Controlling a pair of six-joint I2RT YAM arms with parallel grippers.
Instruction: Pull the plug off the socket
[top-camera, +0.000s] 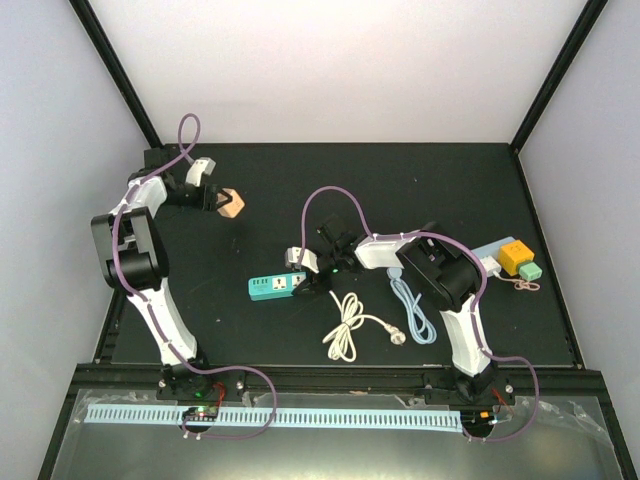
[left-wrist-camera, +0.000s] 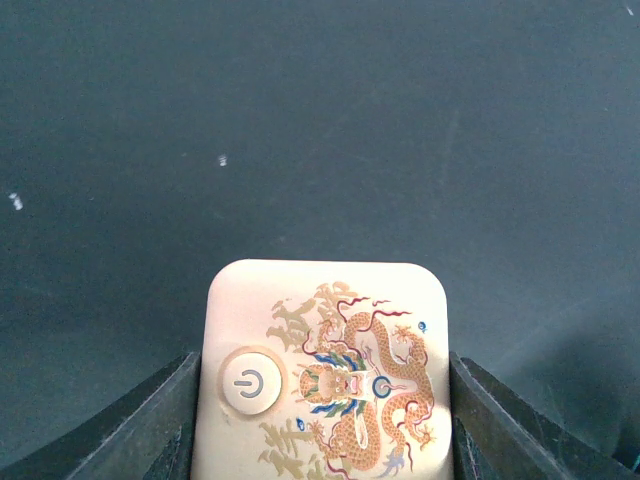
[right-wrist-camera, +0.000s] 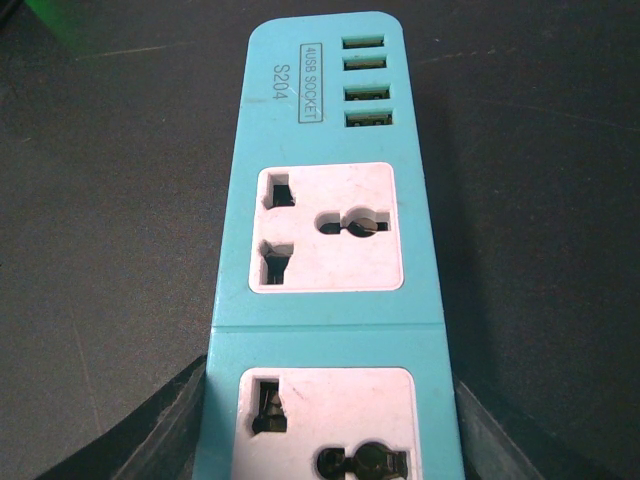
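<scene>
Across the black table (top-camera: 420, 190) both arms are stretched out. The left arm (top-camera: 135, 255) reaches to the far left corner, and the right arm (top-camera: 450, 285) bends in toward the middle. At the centre lies the teal socket strip (right-wrist-camera: 325, 130), flat on the mat. The right gripper (right-wrist-camera: 330, 420) is clenched on its near end, one finger against each long side. Both outlets seen from that wrist are bare. Just beside the strip a white cable (top-camera: 348, 325) lies coiled, with a pale blue cable (top-camera: 412, 308) next to it. The plug (left-wrist-camera: 330, 300), a peach block with a power button and a dragon print, is well apart from the strip. The left gripper (left-wrist-camera: 322, 420) grasps it by its sides. Near the right edge sit an orange block (top-camera: 514, 256) and a green block (top-camera: 529, 271).
</scene>
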